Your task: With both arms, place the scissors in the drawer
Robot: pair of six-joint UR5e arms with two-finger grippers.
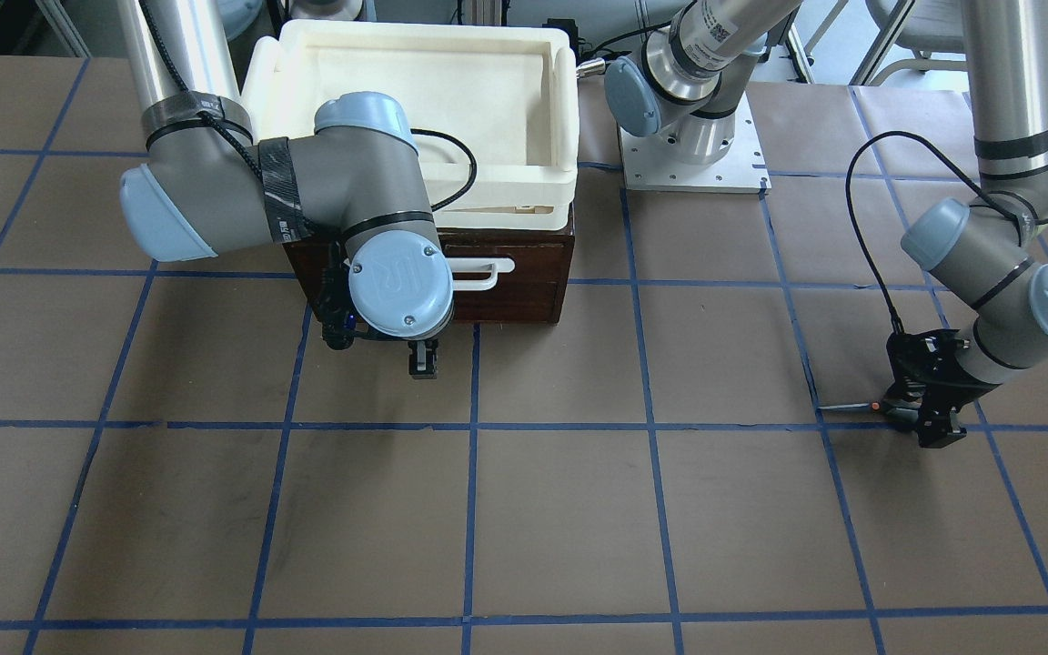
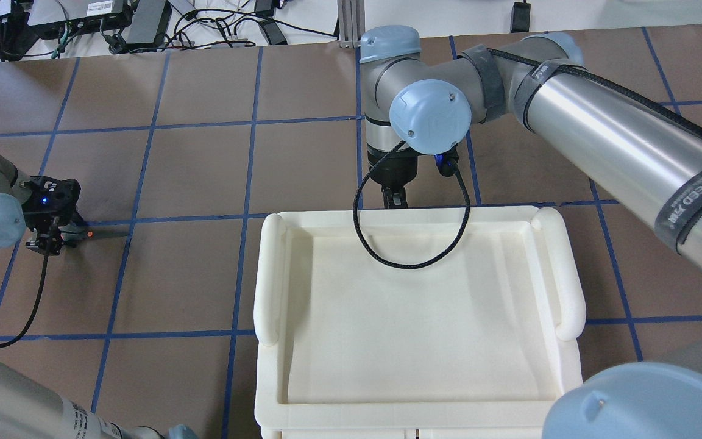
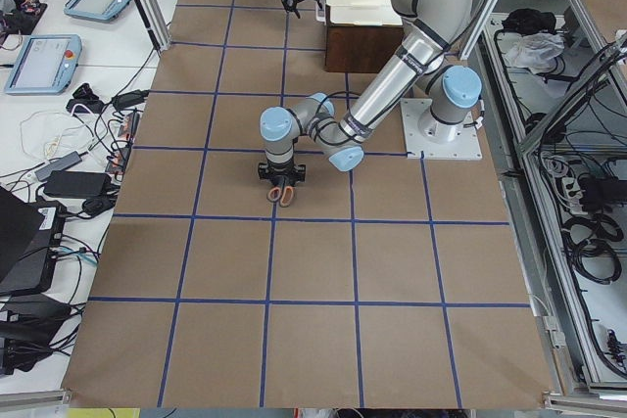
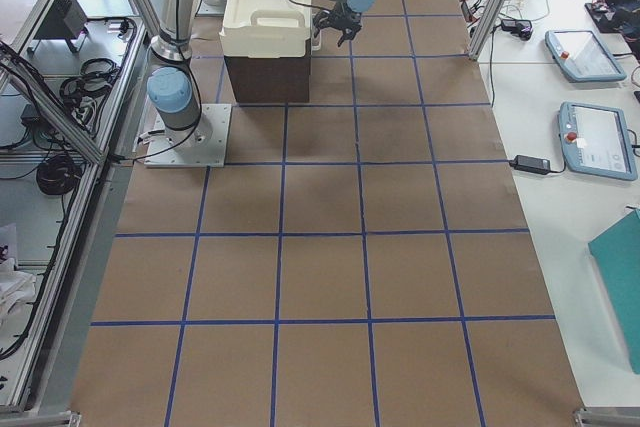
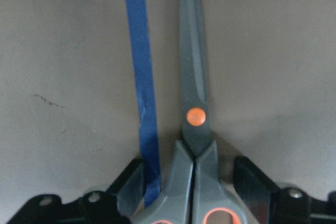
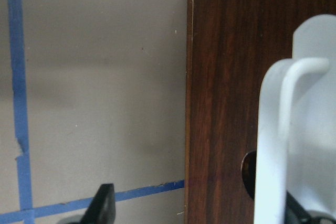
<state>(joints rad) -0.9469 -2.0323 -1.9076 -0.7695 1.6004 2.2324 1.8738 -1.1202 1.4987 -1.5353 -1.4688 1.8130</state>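
Note:
The scissors (image 1: 851, 407) lie flat on the brown table, dark blades pointing away from my left gripper (image 1: 932, 426). In the left wrist view the scissors (image 5: 194, 93) show an orange pivot, and the grey handles sit between the open fingers (image 5: 131, 184) with a small gap. The dark brown drawer (image 1: 524, 291) looks shut, with its white handle (image 1: 488, 270) on the front. My right gripper (image 1: 424, 359) hangs open just in front of the drawer's middle. In its wrist view one finger (image 6: 105, 205) shows; the other is hidden behind the handle (image 6: 315, 103).
A cream-white tray (image 1: 560, 118) sits on top of the drawer cabinet and also shows in the overhead view (image 2: 269, 274). The left arm's base plate (image 1: 692, 164) stands beside it. A black cable (image 2: 412, 256) loops over the tray. Blue tape lines grid the table.

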